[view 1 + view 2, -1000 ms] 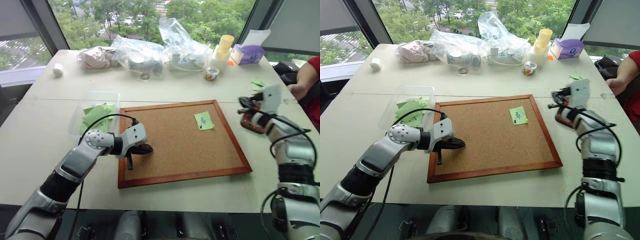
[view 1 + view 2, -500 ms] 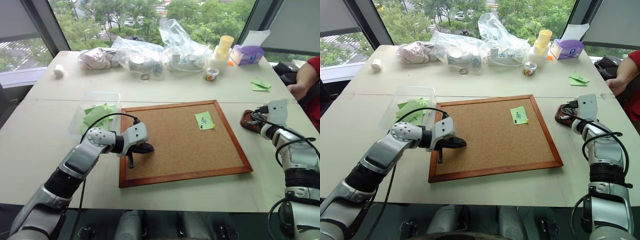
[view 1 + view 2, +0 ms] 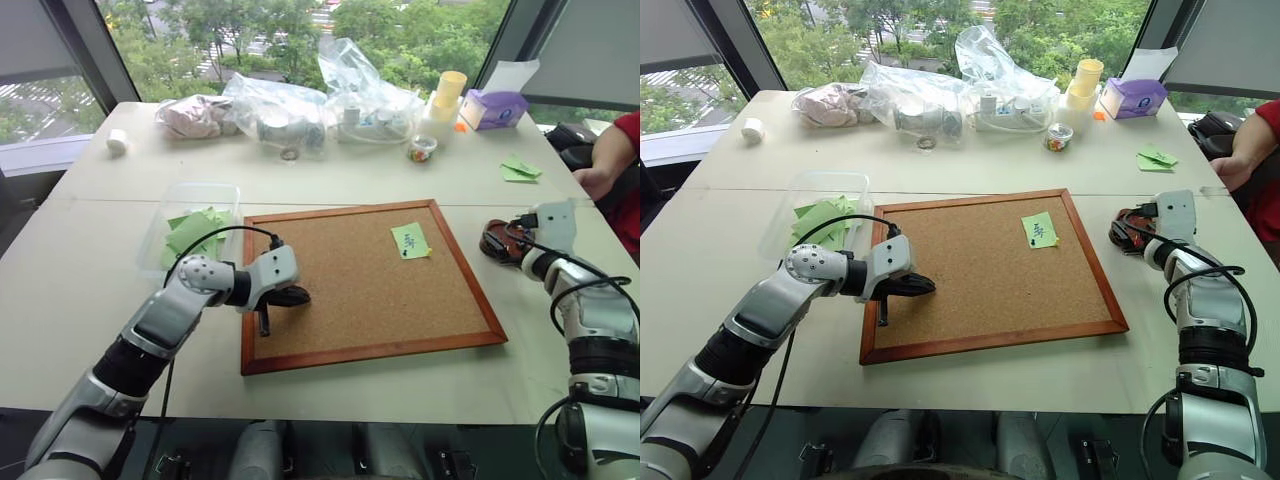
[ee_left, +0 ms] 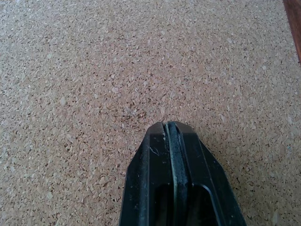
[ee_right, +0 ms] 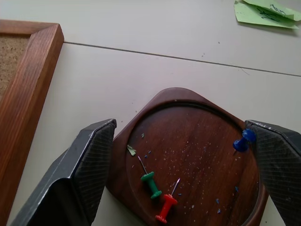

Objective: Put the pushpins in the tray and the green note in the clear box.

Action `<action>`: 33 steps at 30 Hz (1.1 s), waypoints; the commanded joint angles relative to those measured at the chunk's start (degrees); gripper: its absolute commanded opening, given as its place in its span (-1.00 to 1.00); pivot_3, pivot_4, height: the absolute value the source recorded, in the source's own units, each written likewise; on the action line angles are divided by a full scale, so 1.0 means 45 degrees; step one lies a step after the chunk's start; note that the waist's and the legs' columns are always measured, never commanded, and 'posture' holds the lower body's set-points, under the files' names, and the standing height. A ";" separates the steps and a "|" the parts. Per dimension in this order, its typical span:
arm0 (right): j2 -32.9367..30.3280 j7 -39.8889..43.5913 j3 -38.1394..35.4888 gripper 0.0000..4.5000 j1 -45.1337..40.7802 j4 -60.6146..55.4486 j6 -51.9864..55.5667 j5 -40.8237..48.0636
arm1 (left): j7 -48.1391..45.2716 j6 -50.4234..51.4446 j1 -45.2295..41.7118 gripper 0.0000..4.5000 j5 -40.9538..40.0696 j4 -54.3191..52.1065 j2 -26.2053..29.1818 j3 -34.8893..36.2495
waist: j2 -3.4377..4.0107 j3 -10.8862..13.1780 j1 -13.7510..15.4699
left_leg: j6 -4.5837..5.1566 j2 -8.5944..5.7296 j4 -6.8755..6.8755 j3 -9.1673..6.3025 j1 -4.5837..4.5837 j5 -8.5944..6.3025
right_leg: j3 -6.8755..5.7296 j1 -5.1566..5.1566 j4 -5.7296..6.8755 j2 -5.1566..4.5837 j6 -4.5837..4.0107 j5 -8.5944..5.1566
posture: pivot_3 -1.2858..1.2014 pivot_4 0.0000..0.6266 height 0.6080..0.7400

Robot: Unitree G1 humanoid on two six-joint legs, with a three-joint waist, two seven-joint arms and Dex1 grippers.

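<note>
The right gripper (image 5: 181,155) hung with fingers released over the small reddish-brown wooden tray (image 5: 197,155), three pushpins (image 5: 155,184) lying inside, while the left gripper (image 3: 293,297), fingers clenched empty, pressed the wood-framed corkboard (image 3: 350,290) steady.

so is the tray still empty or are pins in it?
Not empty. The tray holds three pushpins: a green one, a red one and a blue one by the right tool's finger.

Bright daylight from windows (image 3: 250,30) at top of my frame; soft shadows under my arms, mild glare on table (image 3: 90,250). Wrist pics sharp, no blur.
</note>
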 commanded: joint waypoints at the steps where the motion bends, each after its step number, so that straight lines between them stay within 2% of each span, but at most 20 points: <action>1: 0.0095 0.0112 -0.0761 0.98 -0.0353 -0.0361 0.0651 0.0865 | 0.0034 0.0013 0.0083 -1.00 0.0144 0.0055 -0.0207 -0.0348 | 0.0000 0.0000 -0.0004 | 0.0000 0.0000 0.0000 0.0000 0.0000 0.0000 | 0.0000 0.0000 0.0000 0.0000 0.0000 0.0000 | 0.03 -0.52 0.93; 7: 0.0263 0.0486 -0.1181 0.98 -0.0281 -0.0765 0.2186 0.1973 | 0.0011 0.0006 0.0080 -1.00 0.0254 0.0100 -0.0294 -0.0349 | 0.0000 0.0000 -0.0005 | 0.0001 0.0001 -0.0001 0.0000 0.0001 0.0000 | 0.0000 0.0002 0.0000 0.0000 0.0000 0.0000 | 0.03 -0.52 0.93; 11: 0.0201 0.0475 -0.1010 0.98 -0.0074 -0.0994 0.2595 0.2002 | 0.0009 -0.0039 0.0103 -1.00 0.0350 0.0144 -0.0314 -0.0360 | 0.0000 0.0000 -0.0004 | 0.0001 0.0001 0.0000 -0.0004 0.0001 -0.0001 | 0.0000 0.0003 -0.0001 0.0000 0.0000 0.0000 | 0.03 -0.52 0.93; 16: 0.0174 0.0533 -0.1134 0.98 0.0051 -0.1521 0.1470 0.1857 | -0.0017 -0.0040 0.0109 -1.00 0.0383 0.0138 -0.0296 -0.0337 | 0.0000 0.0000 -0.0005 | 0.0002 0.0000 -0.0001 -0.0005 0.0001 -0.0001 | 0.0000 0.0003 -0.0001 -0.0001 0.0000 0.0000 | 0.03 -0.52 0.93; 23: -0.0272 0.1281 -0.0427 0.98 0.0614 -0.3268 -0.1296 0.0860 | -0.0063 0.0040 0.0169 -1.00 0.0368 0.0010 -0.0242 -0.0321 | 0.0000 0.0000 -0.0018 | 0.0002 -0.0001 -0.0001 -0.0007 0.0000 -0.0001 | 0.0000 0.0002 -0.0002 0.0000 0.0001 -0.0001 | 0.03 -0.52 0.93; 29: 0.0462 0.2546 0.0715 0.98 0.1652 -0.6034 0.0137 0.2080 | -0.0117 0.0008 0.0109 -1.00 0.0396 0.0051 -0.0240 -0.0355 | -0.0001 0.0000 -0.0012 | 0.0002 0.0006 -0.0001 -0.0013 0.0002 -0.0001 | -0.0002 0.0005 -0.0002 0.0004 0.0001 -0.0001 | 0.03 -0.52 0.93; 33: 0.1056 0.2559 0.1450 0.98 0.2402 -0.6586 0.0563 0.2064 | -0.0045 -0.0015 0.0088 -1.00 0.0465 0.0081 -0.0315 -0.0412 | -0.0002 0.0000 0.0012 | 0.0006 0.0002 0.0001 -0.0015 -0.0003 -0.0004 | -0.0003 0.0007 -0.0003 0.0001 0.0001 -0.0001 | 0.03 -0.52 0.93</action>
